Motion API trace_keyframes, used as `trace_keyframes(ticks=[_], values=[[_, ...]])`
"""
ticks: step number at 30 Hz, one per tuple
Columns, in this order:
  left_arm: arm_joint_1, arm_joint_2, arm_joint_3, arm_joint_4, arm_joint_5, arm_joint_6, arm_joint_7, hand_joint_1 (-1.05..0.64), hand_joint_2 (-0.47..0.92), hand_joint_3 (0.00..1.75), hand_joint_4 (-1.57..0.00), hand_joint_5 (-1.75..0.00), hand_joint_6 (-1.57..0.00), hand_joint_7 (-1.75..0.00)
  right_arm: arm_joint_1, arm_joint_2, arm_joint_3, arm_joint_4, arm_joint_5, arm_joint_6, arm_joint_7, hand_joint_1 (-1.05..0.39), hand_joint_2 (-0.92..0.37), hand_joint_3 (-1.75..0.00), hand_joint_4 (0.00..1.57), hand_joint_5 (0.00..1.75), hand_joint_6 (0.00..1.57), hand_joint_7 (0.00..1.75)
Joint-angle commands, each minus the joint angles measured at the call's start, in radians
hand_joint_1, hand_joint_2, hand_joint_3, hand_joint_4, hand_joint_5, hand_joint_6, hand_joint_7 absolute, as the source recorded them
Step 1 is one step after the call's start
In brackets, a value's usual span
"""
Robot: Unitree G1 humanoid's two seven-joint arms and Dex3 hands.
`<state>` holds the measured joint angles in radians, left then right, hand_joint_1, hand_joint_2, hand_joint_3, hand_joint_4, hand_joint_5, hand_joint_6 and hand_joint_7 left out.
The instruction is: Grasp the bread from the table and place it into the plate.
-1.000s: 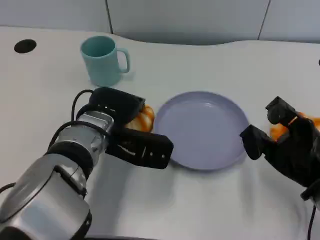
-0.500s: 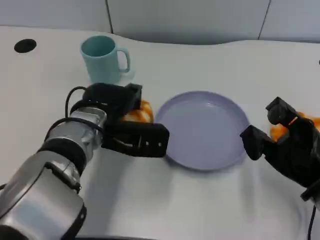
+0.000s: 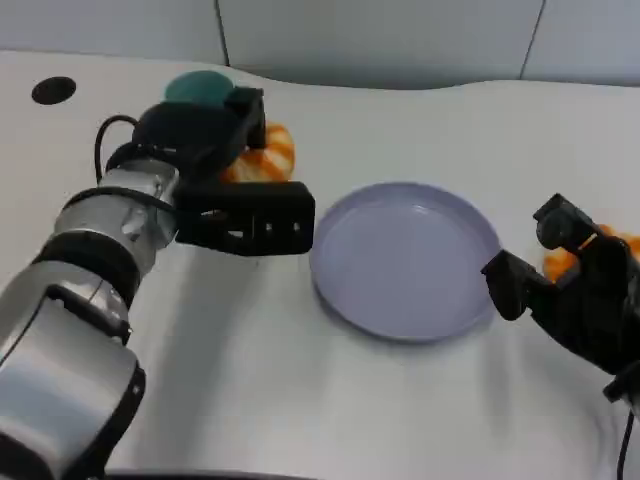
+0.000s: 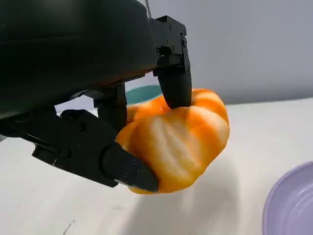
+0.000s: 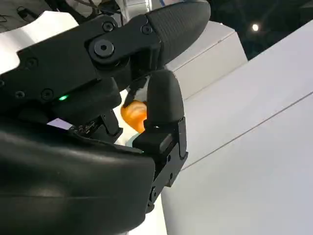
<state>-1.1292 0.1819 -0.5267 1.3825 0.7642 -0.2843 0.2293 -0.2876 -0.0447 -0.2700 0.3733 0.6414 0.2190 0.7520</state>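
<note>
On white table point(image 3: 420, 140), lavender plate point(image 3: 405, 262)

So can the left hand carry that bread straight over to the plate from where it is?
Probably yes. The left hand holds the bread lifted off the table, and the purple plate lies bare beside it. The right hand waits past the plate's far rim.

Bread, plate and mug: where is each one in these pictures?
bread point(image 4: 178, 142), left wrist view, its striped side.
plate point(image 3: 405, 262), head view, bare middle.
mug point(image 3: 195, 88), head view, teal rim.
</note>
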Motion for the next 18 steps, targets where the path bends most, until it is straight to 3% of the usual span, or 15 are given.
trace_keyframes(ticks=[1, 9, 12, 18], values=[[-0.036, -0.009, 0.014, -0.013, -0.016, -0.038, 0.025, -0.07, 0.86, 0.0, -0.73, -1.75, -0.5, -1.75, 0.004, -0.012, -0.009, -0.004, 0.004, -0.004, -0.001, -0.34, -0.88, 0.0, 0.85, 1.75, 0.6, 1.75], [-0.041, -0.02, 0.021, -0.013, -0.012, -0.052, 0.031, -0.09, 0.86, 0.0, -0.75, -1.75, -0.54, -1.75, 0.004, -0.012, -0.008, -0.003, 0.003, -0.007, 0.001, -0.35, -0.88, 0.0, 0.86, 1.75, 0.6, 1.75], [-0.046, -0.107, 0.015, -0.033, -0.02, -0.147, 0.044, -0.05, 0.8, 0.0, -0.8, -1.75, -0.6, -1.75, 0.01, -0.004, 0.001, -0.021, -0.002, -0.008, -0.007, -0.34, -0.89, 0.0, 0.85, 1.75, 0.6, 1.75], [-0.038, -0.174, -0.028, -0.033, 0.017, -0.204, 0.084, -0.01, 0.77, 0.0, -0.86, -1.75, -0.64, -1.75, 0.014, -0.001, 0.003, -0.032, 0.001, -0.003, -0.009, -0.35, -0.88, 0.0, 0.85, 1.75, 0.59, 1.75]])
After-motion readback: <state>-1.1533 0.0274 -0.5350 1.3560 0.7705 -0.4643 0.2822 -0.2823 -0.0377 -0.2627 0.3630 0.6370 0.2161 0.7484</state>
